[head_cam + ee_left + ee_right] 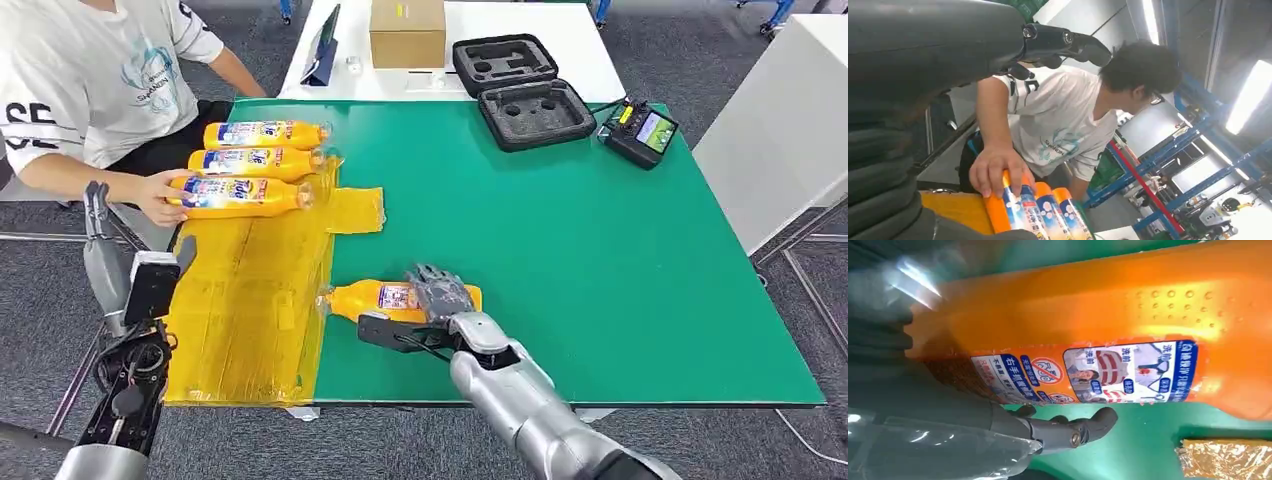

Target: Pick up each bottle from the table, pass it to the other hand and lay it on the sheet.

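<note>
An orange bottle (385,298) (1088,315) lies on its side on the green mat, its neck at the edge of the yellow sheet (250,300) (1228,457). My right hand (440,295) lies over the bottle's body, fingers draped across it. The index finger sits just beside the bottle with a strip of green between them. My left hand (100,235) (1068,42) is raised off the table's left edge, holding nothing. Three more orange bottles (255,161) (1048,212) lie side by side at the sheet's far end.
A seated person at the far left rests a hand (160,195) (995,167) on the nearest of the three bottles. At the green mat's far edge are an open black foam case (525,90) and a controller (640,130), with a cardboard box (407,32) beyond.
</note>
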{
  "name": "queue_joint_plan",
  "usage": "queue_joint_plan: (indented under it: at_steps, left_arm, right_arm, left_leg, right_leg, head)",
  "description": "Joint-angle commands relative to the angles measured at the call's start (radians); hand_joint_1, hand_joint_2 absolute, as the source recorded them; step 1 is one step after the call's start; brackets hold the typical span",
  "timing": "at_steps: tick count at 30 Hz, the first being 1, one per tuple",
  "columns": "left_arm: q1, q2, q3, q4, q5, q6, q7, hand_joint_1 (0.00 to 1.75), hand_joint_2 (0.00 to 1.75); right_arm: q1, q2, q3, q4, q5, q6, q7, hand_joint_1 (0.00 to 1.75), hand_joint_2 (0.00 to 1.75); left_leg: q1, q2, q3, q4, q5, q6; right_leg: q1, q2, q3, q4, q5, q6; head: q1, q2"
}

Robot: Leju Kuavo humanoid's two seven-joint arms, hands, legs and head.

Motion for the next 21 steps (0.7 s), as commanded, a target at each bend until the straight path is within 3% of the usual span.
queue_joint_plan:
  at_steps: [1,8,13,21]
  left_arm:
    - [-0.018,-0.013,-0.004,0.034,0.015,-0.01,0.009,0.0,1.75]
    - [-0.014,-0.013,-0.005,0.03,0.018,-0.015,0.01,0.0,1.75]
    - [0.003,-0.035,-0.008,-0.012,0.112,-0.127,0.021,0.0,1.75]
    - [0.101,-0.051,-0.03,-0.086,0.509,-0.518,0.132,0.0,1.75]
  right_arm:
    - [-0.02,-0.018,-0.023,0.118,-0.047,0.032,-0.055,1.75,1.75]
    - [-0.017,-0.017,-0.019,0.107,-0.054,0.031,-0.072,1.75,1.75]
    - [0.038,0.003,-0.085,-0.056,-0.295,0.006,-0.419,1.75,1.75]
    - [0.139,0.033,-0.135,-0.332,-0.647,-0.224,-0.717,1.75,1.75]
  left_leg:
    - [0.0,-0.002,0.004,-0.002,0.0,0.0]
    - [0.0,-0.002,0.006,-0.002,0.0,0.0]
    - [0.0,-0.003,0.006,-0.001,-0.001,0.0]
    - [0.0,0.003,0.004,0.0,-0.002,0.0]
  right_leg:
    - [0.0,-0.001,0.005,-0.002,-0.001,0.0]
    - [0.0,-0.001,0.006,-0.002,-0.001,0.0]
    - [0.0,-0.002,0.007,-0.001,-0.002,0.0]
    - [0.0,0.003,0.003,0.0,-0.002,0.0]
  head:
    - [0.0,0.0]
    - [0.0,0.0]
    - [0.0,0.0]
    - [0.0,0.0]
